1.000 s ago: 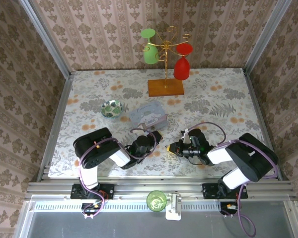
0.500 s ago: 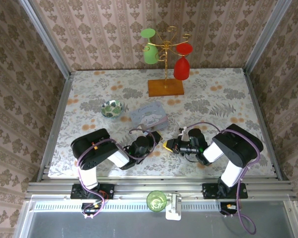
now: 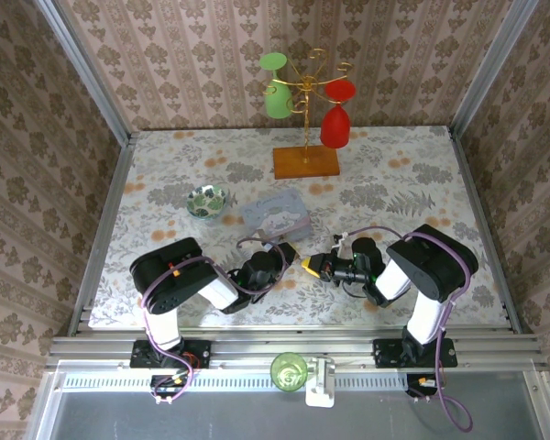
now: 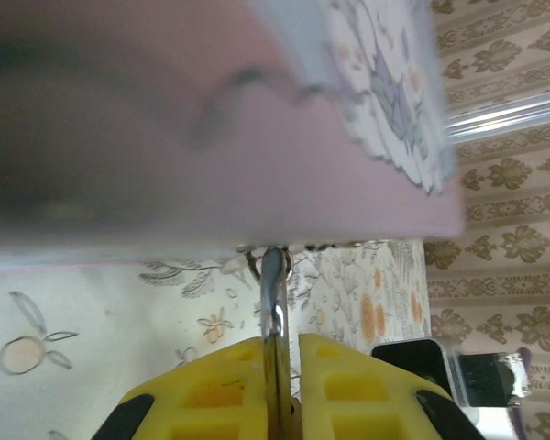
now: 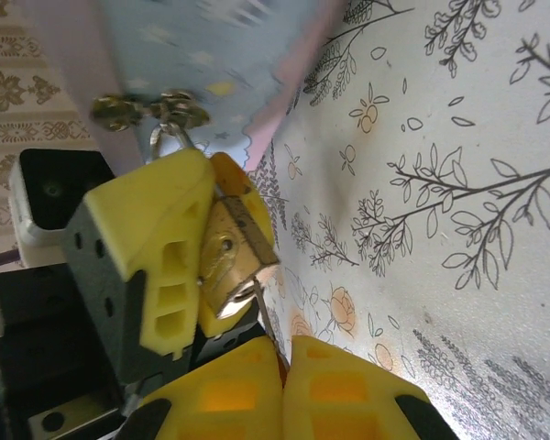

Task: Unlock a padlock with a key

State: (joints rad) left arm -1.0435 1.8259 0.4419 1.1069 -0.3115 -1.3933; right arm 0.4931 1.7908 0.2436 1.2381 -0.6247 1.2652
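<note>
While the left gripper (image 4: 281,385) clamps the padlock (image 5: 227,261), the right gripper (image 5: 282,385), pinched tight on the key (image 5: 266,326), has the keyhole (image 5: 243,293) directly ahead, blade in line.

Two black-and-white arms (image 3: 179,275), purple cables (image 3: 378,229), yellow claw fingers (image 5: 344,390), square recesses

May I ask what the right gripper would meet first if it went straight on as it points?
Probably the padlock, clamped in the left gripper just ahead; the key held by the right gripper points at it.
</note>
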